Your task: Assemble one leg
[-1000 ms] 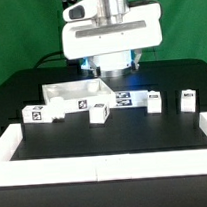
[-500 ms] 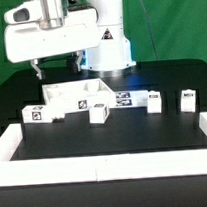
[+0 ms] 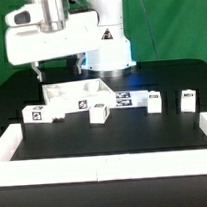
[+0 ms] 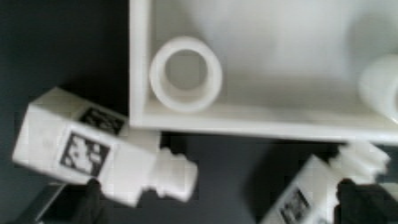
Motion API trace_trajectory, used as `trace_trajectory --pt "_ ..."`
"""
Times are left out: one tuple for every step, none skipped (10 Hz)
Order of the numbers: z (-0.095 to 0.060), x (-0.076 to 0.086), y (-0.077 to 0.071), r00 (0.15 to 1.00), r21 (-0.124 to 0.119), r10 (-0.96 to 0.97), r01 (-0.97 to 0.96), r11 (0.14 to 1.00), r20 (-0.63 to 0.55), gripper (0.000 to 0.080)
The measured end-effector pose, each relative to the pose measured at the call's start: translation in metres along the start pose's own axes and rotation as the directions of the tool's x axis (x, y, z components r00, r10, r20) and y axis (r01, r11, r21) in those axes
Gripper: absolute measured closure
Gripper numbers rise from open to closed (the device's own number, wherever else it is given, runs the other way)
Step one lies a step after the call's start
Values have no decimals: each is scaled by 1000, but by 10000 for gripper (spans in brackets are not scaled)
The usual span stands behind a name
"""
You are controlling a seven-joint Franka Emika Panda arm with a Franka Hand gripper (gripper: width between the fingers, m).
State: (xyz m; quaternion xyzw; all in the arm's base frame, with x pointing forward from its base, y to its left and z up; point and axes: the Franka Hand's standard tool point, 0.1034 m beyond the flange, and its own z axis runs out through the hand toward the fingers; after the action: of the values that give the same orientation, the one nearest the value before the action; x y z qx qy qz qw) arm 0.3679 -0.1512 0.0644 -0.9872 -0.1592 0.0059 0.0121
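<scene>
Four small white legs with square tags lie in a row on the black table: one [image 3: 37, 113] at the exterior view's left, one [image 3: 99, 113] in the middle, and two [image 3: 154, 101] [image 3: 187, 100] to the right. My gripper [image 3: 55, 67] hangs open and empty above the left end of the flat white panel [image 3: 81, 91], well above the table. In the wrist view the left leg [image 4: 89, 148] lies beside the panel's edge [image 4: 267, 80], and a second leg [image 4: 329, 185] shows blurred. Both dark fingertips sit at the frame's edge, wide apart around my gripper's middle [image 4: 217, 205].
A raised white border [image 3: 106, 166] frames the table's front and sides. The marker board [image 3: 128, 96] lies behind the middle legs. The arm's white base [image 3: 107, 41] stands at the back. The panel has a round hole [image 4: 187, 75].
The gripper swung from above the table's middle to the exterior view's left a second ago. In the last half second it has barely moved. No part has moved.
</scene>
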Motion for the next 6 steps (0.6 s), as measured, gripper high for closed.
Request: trace_trajectory --pt "13 -20 14 1000 -18 15 -15 1000 14 151" --pt "28 -44 26 999 -38 33 -32 999 28 151" --pt "37 -55 30 998 -33 49 -48 998 45 151" --pt "35 -48 27 998 -28 49 -48 998 40 151" --pt "34 -48 28 998 -31 48 -47 998 39 151" --pt "35 -49 28 998 -30 49 -48 998 41 151"
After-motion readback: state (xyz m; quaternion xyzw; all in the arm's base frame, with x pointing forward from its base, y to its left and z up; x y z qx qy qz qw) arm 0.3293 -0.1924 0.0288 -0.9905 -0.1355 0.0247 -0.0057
